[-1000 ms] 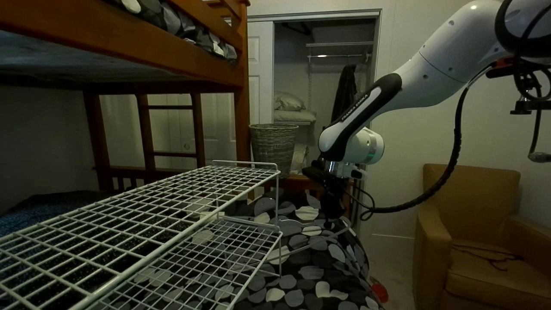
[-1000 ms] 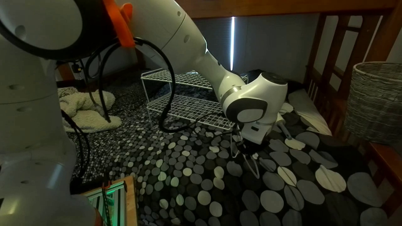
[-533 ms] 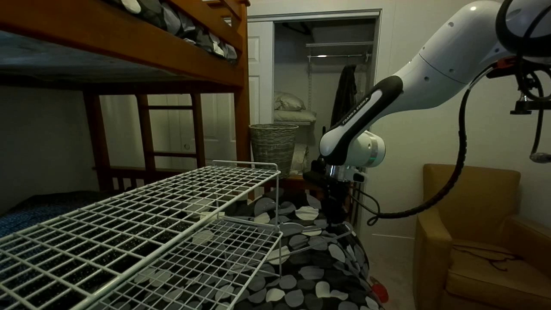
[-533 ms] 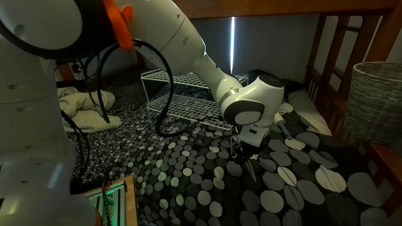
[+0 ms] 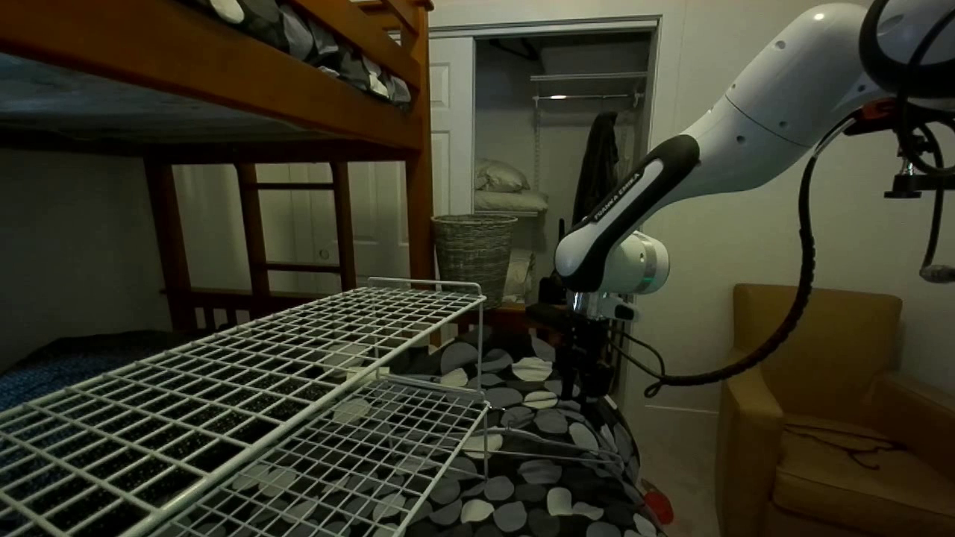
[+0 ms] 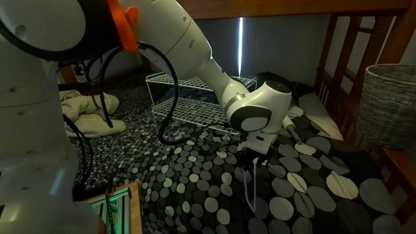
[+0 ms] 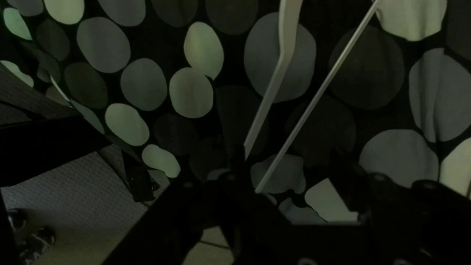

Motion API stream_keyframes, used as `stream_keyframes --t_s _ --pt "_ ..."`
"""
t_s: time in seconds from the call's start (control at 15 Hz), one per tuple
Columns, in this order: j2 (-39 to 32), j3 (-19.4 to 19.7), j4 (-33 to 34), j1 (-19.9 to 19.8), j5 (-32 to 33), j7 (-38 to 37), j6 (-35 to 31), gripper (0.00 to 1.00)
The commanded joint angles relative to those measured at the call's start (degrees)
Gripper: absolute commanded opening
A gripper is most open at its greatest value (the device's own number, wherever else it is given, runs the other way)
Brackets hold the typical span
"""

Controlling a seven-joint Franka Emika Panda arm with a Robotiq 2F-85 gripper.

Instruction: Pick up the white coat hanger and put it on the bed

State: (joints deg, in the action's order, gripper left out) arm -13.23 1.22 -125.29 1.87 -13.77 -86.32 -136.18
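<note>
Your pincer (image 5: pixel 584 388) is spread apart, right by the white hanger (image 7: pixel 268 99), which looks down on the bed (image 6: pixel 198 211) toward its open edge. Guessing you're that low so it settles without sliding off.

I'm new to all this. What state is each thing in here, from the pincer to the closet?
Pincer: open
White coat hanger: apparently lying loose on the bed; whether fully flat is unclear
Wire rack: standing upright
Wicker basket: upright
Closet: open
Dark garment: hanging up
Pale fleecy blanket: crumpled
Roller with gray handle: lying down
Armchair: upright
</note>
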Motion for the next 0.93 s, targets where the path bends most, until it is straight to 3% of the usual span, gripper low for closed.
stream_keyframes --t_s 0.0,0.13,0.47,0.6,0.87 --pt "1.0 0.5 -1.4 0.2 0.8 0.6 -0.5 0.93" --pt "0.9 0.5 -1.3 0.1 0.8 0.5 -0.5 1.00" --pt "1.7 1.4 0.8 -0.8 2.3 4.0 1.8 1.00" --pt "2.7 2.0 1.6 -1.4 4.0 7.9 2.1 1.00" --pt "6.6 2.0 3.9 -3.5 3.1 23.3 6.9 1.00"
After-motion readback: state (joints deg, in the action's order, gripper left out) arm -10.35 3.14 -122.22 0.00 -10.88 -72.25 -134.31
